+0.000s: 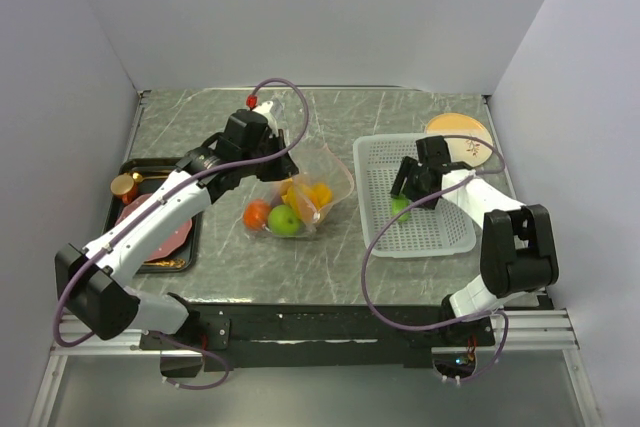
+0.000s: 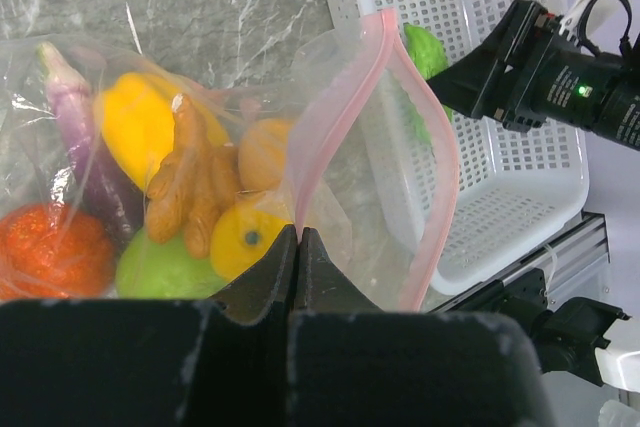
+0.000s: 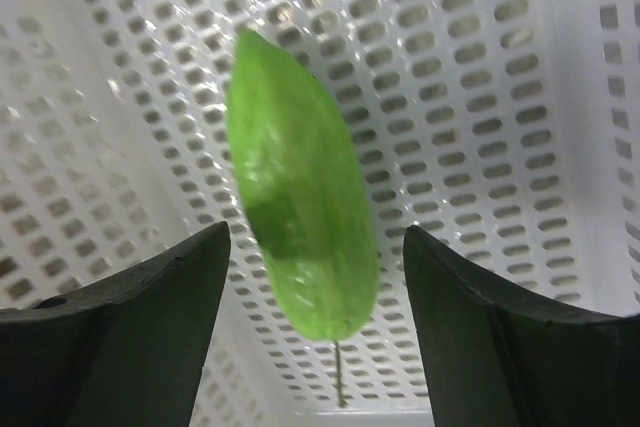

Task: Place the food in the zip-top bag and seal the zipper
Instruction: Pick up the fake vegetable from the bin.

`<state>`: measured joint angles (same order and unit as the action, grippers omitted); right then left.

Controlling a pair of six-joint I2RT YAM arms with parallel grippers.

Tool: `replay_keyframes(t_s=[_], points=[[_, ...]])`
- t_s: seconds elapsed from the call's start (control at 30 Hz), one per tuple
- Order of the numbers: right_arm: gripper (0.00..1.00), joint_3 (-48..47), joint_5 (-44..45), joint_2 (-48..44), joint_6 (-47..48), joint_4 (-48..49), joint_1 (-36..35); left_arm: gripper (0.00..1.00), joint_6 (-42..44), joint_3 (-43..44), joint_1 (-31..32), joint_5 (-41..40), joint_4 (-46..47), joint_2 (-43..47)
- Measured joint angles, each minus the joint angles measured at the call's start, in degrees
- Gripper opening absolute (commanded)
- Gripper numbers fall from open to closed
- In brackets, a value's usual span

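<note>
Clear plastic fills the left wrist view: one zip-top bag [image 2: 230, 107]. The left gripper [image 2: 298, 247] is pinched tight on the bag's edge, and the one pink zipper [image 2: 340, 112] loops up above the jaws. Left of the jaws, the bag holds seven foods: one eggplant [image 2: 75, 112], one pepper [image 2: 135, 122], one brown root [image 2: 190, 182], one mango [image 2: 262, 152], one small yellow fruit [image 2: 245, 237], one green apple [image 2: 165, 267] and one tomato [image 2: 50, 247].

In the right wrist view, one cucumber [image 3: 300, 197] is in the one white basket [image 3: 480, 97]. It sits between the wide-open jaws of the right gripper [image 3: 315, 247], touching neither.

From the top, the bag is at the left jaws, and the basket holds the cucumber under the right jaws.
</note>
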<state>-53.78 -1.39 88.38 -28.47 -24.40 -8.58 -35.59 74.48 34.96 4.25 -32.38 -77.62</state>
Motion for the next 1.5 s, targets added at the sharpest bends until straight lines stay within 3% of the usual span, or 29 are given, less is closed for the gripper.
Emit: replay_keyframes(t_s=[0.47, 0.67, 0.93, 1.3, 1.5], points=[[0.57, 1.7, -2.67, -0.22, 1.11, -0.22, 0.0, 0.01, 0.0, 0.0, 0.0, 0.87, 0.44, -1.7], [0.35, 1.7, -3.26, -0.22, 0.79, -0.11, 0.0, 0.01, -0.02, -0.02, 0.0, 0.85, 0.48, -1.66], [0.2, 1.7, -4.13, -1.31, 0.22, -0.04, 0.0, 0.01, 0.0, -0.11, 0.0, 1.09, 0.81, -1.55], [0.16, 1.68, -5.27, -6.03, -0.39, -0.52, -0.02, 0.01, 0.02, -0.2, 0.0, 1.14, 1.25, -1.49], [0.16, 1.68, -7.91, -14.1, -1.09, -0.61, -0.02, 0.01, 0.02, -0.22, 0.0, 1.14, 1.22, -1.49]])
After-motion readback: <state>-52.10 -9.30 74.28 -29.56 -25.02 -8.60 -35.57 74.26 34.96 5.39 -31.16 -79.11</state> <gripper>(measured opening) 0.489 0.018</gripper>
